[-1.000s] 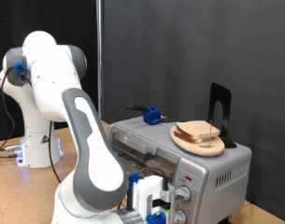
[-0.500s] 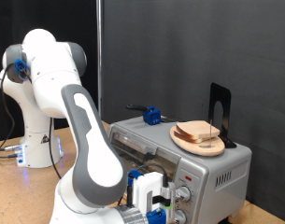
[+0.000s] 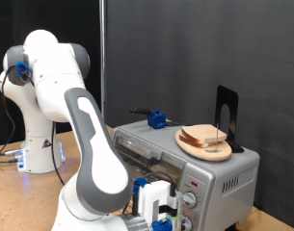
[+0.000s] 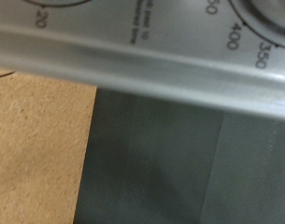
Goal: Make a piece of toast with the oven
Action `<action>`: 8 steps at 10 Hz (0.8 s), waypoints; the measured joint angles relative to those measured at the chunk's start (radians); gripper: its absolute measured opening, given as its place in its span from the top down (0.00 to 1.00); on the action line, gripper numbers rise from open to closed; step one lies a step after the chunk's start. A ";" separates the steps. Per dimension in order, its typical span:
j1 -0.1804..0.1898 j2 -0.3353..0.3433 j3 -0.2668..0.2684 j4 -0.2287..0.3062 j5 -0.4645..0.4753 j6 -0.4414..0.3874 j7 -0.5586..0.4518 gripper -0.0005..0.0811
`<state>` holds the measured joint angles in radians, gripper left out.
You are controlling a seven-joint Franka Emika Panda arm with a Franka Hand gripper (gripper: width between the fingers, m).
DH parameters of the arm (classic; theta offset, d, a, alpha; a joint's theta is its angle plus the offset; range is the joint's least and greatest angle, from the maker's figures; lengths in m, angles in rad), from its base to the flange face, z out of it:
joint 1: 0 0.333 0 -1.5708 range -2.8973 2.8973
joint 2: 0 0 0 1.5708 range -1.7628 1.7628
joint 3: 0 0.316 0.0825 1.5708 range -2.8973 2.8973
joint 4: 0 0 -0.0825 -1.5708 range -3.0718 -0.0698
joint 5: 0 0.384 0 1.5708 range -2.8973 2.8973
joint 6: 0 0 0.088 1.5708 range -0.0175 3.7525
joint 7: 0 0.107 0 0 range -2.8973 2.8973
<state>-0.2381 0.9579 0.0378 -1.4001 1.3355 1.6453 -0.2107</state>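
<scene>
Two slices of toast [image 3: 206, 137] lie on a round wooden plate [image 3: 188, 144] on top of the silver toaster oven [image 3: 228, 173]. My gripper [image 3: 166, 214] hangs low at the exterior view's bottom, right in front of the oven's knobs [image 3: 190, 199]. Nothing shows between its fingers. The top part of the wrist view is filled at close range by the oven's silver control panel [image 4: 142, 47] with dial numbers. The gripper's fingers do not show in that view.
A blue-and-black object [image 3: 157, 119] and a black upright stand [image 3: 227, 111] sit on the oven's top. The robot's white base [image 3: 36, 144] stands at the exterior view's left. The wrist view shows a brown table surface [image 4: 35, 149] and a dark grey surface [image 4: 179, 159] below the oven.
</scene>
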 joint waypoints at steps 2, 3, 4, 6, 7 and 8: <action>0.003 0.000 0.001 0.000 0.004 0.025 -0.056 0.97; 0.003 -0.001 0.002 -0.002 0.009 0.034 -0.096 0.99; 0.003 -0.007 0.004 -0.010 0.016 0.048 -0.143 0.99; 0.004 -0.024 0.006 -0.033 0.023 0.062 -0.196 0.99; 0.004 -0.025 0.006 -0.037 0.023 0.065 -0.207 0.99; 0.005 -0.025 0.006 -0.040 0.023 0.071 -0.224 0.99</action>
<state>-0.2329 0.9327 0.0443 -1.4406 1.3586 1.7163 -0.4349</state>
